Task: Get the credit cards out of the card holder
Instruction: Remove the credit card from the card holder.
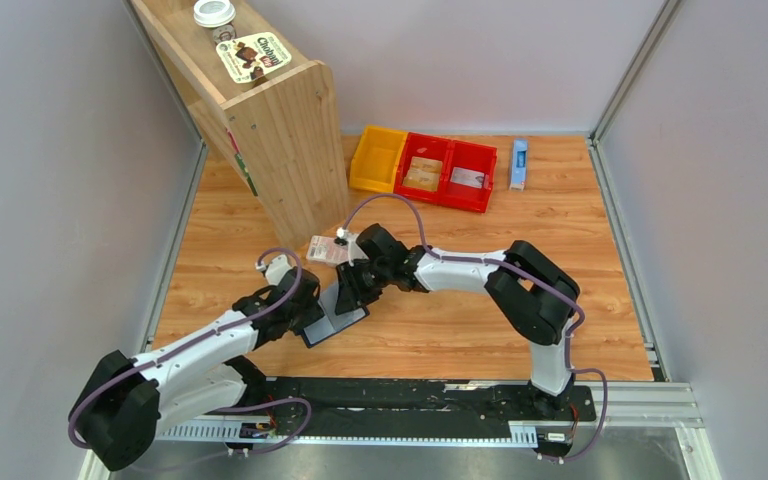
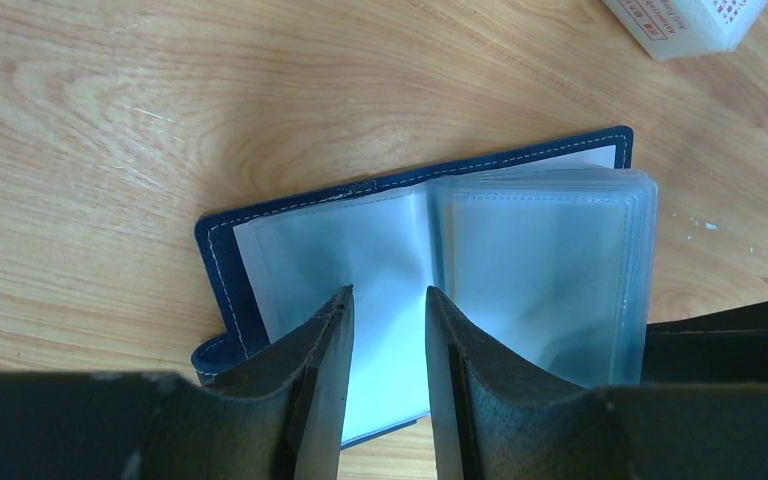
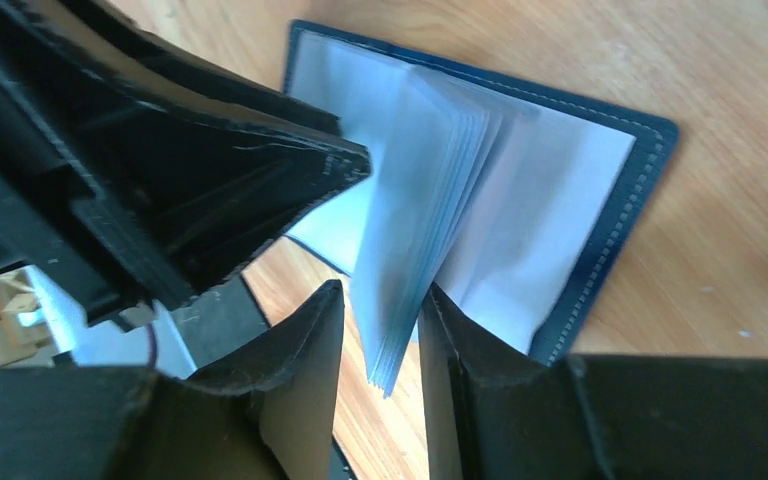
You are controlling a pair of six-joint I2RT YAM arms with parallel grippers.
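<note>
1. Left gripper (image 2: 388, 292) fills the near edge of its wrist view. Jaws are parted by a narrow gap with nothing between them, and the tips sit over the left inner page of the card holder (image 2: 360, 240).
2. Right gripper (image 3: 382, 290) also has its jaws apart, straddling the fanned sleeve stack (image 3: 430, 200). Bare wood shows between the stack and one finger, so it isn't clamped.
3. Card holder lies open, inside up, flat on the table (image 1: 580, 260). It sits right between the two grippers and well apart from the red bins (image 1: 475, 155) at the far edge.
4. Progress: every sleeve face on show reads empty, both the left page and the outer faces of the stack.
5. A tan card (image 1: 422, 173) and a grey card (image 1: 468, 178) lie in the red bins, one in each. These are probably the credit cards, already out, but the top view is too small to be sure.
6. Left to do: the inner sleeves are hidden, pressed together edge-on. My read is that the job is at the page-through check. If those come up empty, it's done.
</note>
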